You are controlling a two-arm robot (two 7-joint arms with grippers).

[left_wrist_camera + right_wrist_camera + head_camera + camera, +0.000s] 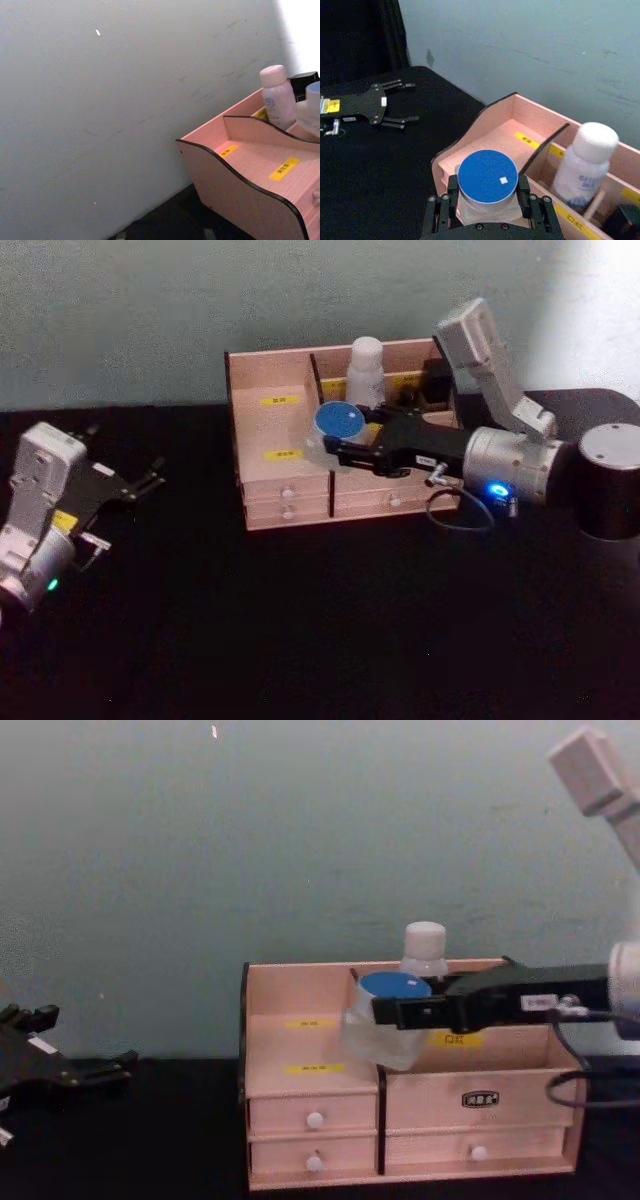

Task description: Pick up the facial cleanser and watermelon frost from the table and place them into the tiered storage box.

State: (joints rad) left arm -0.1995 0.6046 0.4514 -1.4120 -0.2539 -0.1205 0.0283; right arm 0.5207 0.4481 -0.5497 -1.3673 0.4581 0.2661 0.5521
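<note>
On the black table stands one tiered storage box, set against the far wall, a little right of centre. Its front carries three drawer fronts, two stacked at left and one low at right; three white knobs show in the chest view, and two yellow labels mark the stepped shelves of its left half. One white bottle with a white cap stands upright in a far compartment just right of the central divider. The right gripper reaches in from the right across the box's front, its two fingers clamped on either side of a single blue-lidded container with a pale, translucent body. That container is held upright over the tiers at the central divider, nearer than the white bottle; whether it touches a shelf cannot be told. The left gripper hovers far to the left, well apart from the box, its fingers spread and holding nothing.
</note>
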